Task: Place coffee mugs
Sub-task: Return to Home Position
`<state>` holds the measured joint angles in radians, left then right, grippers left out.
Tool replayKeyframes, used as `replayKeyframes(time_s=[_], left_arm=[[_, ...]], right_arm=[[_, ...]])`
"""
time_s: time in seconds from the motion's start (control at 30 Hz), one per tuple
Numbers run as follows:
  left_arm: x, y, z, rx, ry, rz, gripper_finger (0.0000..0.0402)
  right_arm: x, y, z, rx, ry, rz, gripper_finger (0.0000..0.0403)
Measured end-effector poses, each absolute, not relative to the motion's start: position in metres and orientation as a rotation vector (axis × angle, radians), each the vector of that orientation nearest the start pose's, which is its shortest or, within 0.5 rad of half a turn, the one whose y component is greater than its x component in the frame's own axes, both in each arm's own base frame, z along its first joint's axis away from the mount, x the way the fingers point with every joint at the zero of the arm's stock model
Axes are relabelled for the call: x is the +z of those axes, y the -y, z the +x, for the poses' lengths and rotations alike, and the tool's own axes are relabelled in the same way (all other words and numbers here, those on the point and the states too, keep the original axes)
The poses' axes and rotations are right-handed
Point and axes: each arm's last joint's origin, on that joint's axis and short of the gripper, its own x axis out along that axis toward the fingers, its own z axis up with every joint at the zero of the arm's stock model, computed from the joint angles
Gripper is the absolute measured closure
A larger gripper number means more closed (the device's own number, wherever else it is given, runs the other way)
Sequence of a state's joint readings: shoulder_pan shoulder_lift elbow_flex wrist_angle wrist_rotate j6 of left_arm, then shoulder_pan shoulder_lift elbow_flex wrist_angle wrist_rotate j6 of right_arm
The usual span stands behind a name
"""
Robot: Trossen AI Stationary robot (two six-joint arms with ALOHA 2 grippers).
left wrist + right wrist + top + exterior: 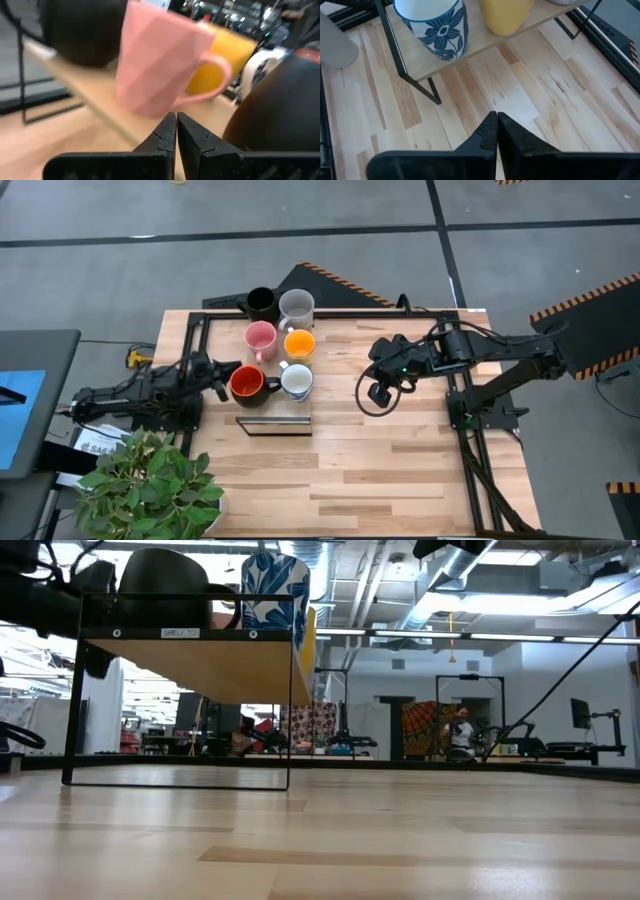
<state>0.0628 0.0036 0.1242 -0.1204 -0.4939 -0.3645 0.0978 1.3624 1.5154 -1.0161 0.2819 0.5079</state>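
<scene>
Black mug (82,30) cut off, white mug (256,67) half hidden, left tool (176,122) closed

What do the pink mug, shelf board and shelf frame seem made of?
The pink mug: probably ceramic, matte glaze, faceted sides, soft sheen. The shelf board: pale wood, visible grain, perhaps veneer. The shelf frame: likely painted metal, thin black bars.

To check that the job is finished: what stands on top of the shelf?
Six mugs: black, pale grey, pink, orange-yellow, red-orange, white. From above, the board beneath them is mostly covered.
</scene>
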Motion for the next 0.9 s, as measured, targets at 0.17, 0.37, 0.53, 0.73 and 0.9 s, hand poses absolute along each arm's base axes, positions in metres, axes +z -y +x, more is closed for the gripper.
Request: replayKeyframes(time_s=[0.17, 0.37, 0.53, 0.73, 0.9], left_arm=[[0.184, -0.019, 0.084, 0.551, 0.016, -0.399, 0.0401], [0.174, -0.016, 0.084, 0.5, -0.081, -0.466, 0.0401], [0.17, -0.013, 0.084, 0.398, -0.151, -0.528, 0.0401], [0.168, -0.008, 0.085, 0.22, -0.211, -0.596, 0.0401], [0.168, -0.005, 0.085, 0.128, -0.244, -0.648, 0.0401]], right_arm=[[0.386, -0.017, 0.26, -0.381, -0.781, 0.312, 0.0385], [0.386, -0.017, 0.26, -0.381, -0.781, 0.312, 0.0365], [0.386, -0.017, 0.26, -0.381, -0.781, 0.311, 0.0376], [0.386, -0.017, 0.26, -0.379, -0.782, 0.302, 0.0383], [0.386, -0.017, 0.26, -0.379, -0.782, 0.302, 0.0363]])
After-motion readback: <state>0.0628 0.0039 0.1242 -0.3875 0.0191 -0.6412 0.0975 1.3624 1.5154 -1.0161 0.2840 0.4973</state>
